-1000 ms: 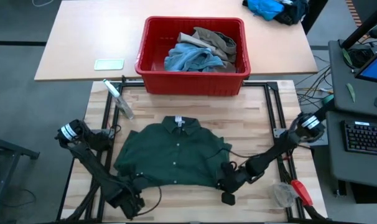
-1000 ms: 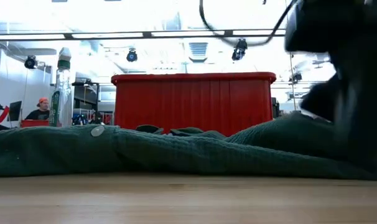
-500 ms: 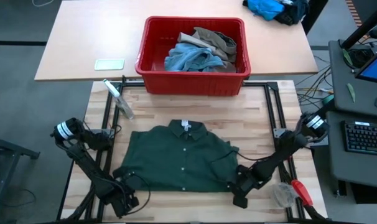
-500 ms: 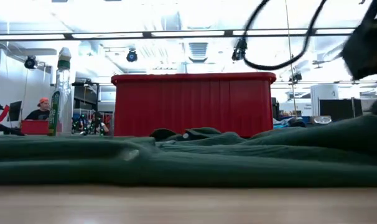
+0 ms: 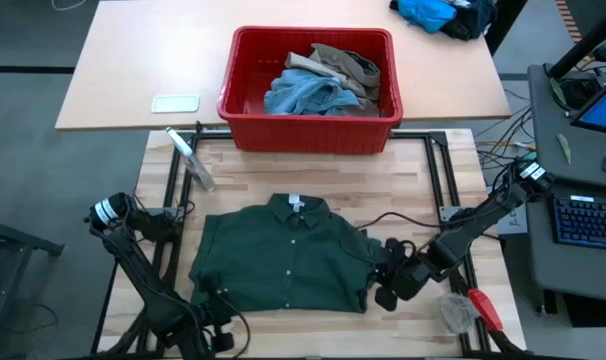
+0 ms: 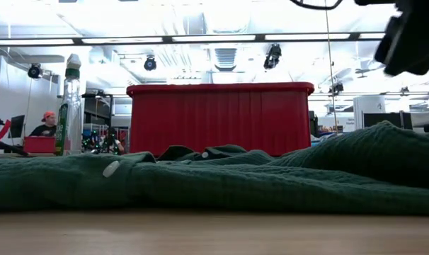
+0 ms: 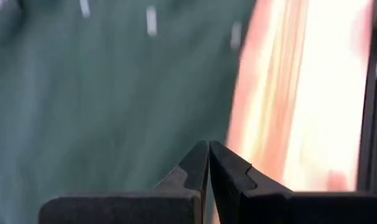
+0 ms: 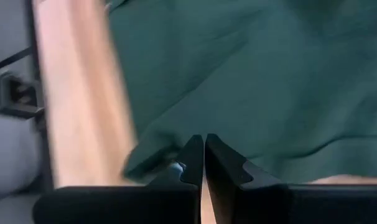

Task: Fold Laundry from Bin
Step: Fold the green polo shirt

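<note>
A dark green button shirt lies front up on the wooden table, collar toward the far edge; the low view shows it bunched higher on its right. The red bin stands beyond it, holding light blue denim and a khaki piece. My left gripper hovers shut at the shirt's near left corner. My right gripper hovers shut just off the shirt's right edge. In both wrist views the fingers, left and right, are closed with no cloth between them.
A clear plastic bottle stands at the table's far left. A pale flat item sits left of the bin. A red-handled tool and a clear object lie at the near right corner. A bright blue cloth heap is at the far right.
Both grippers have risen off the shirt, staying shut. The right one has gone toward the table's right edge and climbed at the low view's right edge. The left has drawn toward the near edge. The shirt has slid slightly toward the near edge and its outline is more compact.
</note>
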{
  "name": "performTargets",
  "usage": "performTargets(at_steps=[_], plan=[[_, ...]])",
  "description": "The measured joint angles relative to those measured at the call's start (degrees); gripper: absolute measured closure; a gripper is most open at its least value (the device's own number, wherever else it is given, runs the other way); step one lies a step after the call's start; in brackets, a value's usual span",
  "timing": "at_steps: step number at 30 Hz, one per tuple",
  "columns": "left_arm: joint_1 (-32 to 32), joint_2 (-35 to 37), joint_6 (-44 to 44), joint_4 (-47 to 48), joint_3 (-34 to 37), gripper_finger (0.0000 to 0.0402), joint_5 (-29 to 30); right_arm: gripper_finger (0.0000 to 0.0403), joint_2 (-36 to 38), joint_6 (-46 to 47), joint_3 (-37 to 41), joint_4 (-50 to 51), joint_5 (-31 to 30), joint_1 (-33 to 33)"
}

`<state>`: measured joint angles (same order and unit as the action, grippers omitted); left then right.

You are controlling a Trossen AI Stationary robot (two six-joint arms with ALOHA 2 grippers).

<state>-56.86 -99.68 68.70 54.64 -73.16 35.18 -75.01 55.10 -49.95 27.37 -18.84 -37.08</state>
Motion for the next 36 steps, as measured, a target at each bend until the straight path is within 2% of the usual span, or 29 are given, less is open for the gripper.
performTargets(at_steps=[4,10,14,18,22,26,31,36], plan=[[4.3,-1.7,-12.0,-5.8,-1.6,0.0401,7.9,0.0394,-2.4,-3.3,0.6,-0.5,-4.0,3.2],[13.1,-5.1,-34.8,-23.3,-0.4,0.0401,8.8,0.0394,-6.9,-13.0,1.5,-5.9,-8.2,7.0],[18.0,-7.3,-51.2,-37.2,1.4,0.0401,6.2,0.0394,-7.6,-22.5,4.5,-18.2,-8.3,8.4],[22.5,-7.4,-63.2,-53.4,5.0,0.0401,-0.7,0.0394,-7.4,-30.1,10.8,-34.6,-8.5,9.8],[26.9,-7.7,-67.1,-67.3,9.5,0.0401,-3.2,0.0394,-8.3,-35.2,18.5,-51.5,-11.1,11.4],[30.1,-10.0,-66.6,-77.2,12.1,0.0402,-4.4,0.0394,-10.1,-36.1,23.6,-60.6,-11.3,14.3],[30.8,-16.5,-66.2,-84.9,10.8,0.0402,-7.7,0.0394,-14.0,-34.9,25.0,-62.4,-11.0,16.9],[30.8,-23.3,-66.3,-84.5,6.3,0.0402,-8.3,0.0394,-17.6,-34.7,25.0,-63.4,-10.7,17.8]])
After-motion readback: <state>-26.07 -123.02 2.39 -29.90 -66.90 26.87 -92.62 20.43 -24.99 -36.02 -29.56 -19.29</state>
